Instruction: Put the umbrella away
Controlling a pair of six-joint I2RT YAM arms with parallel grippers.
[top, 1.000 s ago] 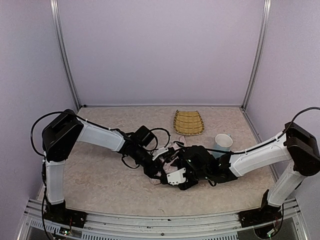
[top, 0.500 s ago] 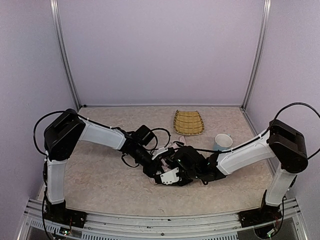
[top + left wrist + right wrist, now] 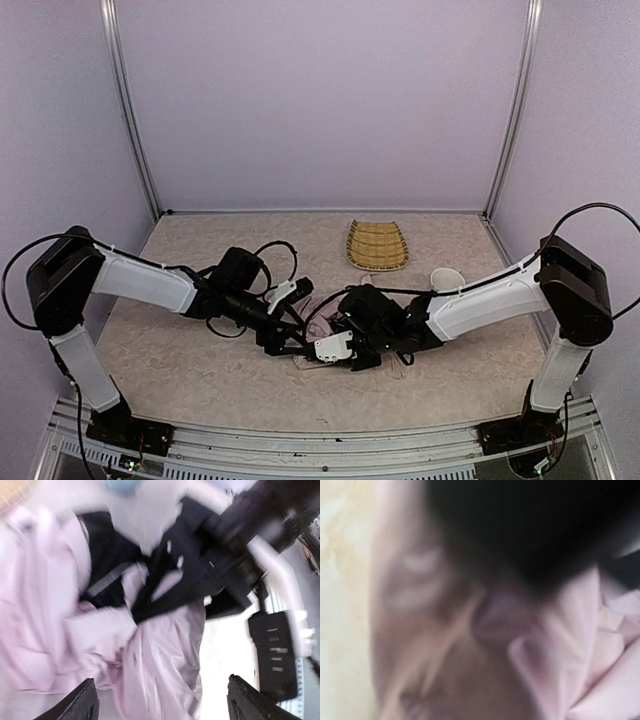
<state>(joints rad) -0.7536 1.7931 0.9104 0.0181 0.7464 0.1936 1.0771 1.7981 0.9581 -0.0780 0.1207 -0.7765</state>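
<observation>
- At the left of the table (image 3: pixel 200 260), the left arm reaches in low toward the middle. The left claw (image 3: pixel 161 682) has its fingers apart with nothing between them, and it hovers just over the umbrella (image 3: pixel 160 655).
- The umbrella lies at mid-table between the two claws, collapsed into a crumpled heap of shiny pale-pink cloth. It is not furled or strapped.
- We cannot pick out the shaft or the handle. The wrist views are blurred, and the black patches among the pink could be lining or the other arm.
- Handling, our judgement:
  - It looks light.
  - The cloth is soft and slippery, so a pinch on cloth alone would likely slide or only lift a fold.
  - The ribs under the cloth are probably thin and easy to bend.
- Where to hold, our judgement: the stiff core (shaft or handle) once it is found. Failing that, a thick gathered bunch of folds rather than a single layer.
- The right claw (image 3: pixel 345 352) is down on the heap from the right side. Its own camera shows only blurred pink and black, so we cannot tell how its fingers stand.
- A woven tray (image 3: pixel 378 245) sits further back, apart from the heap.
- A cup (image 3: pixel 447 279) sits at the far right, behind the right forearm.
</observation>
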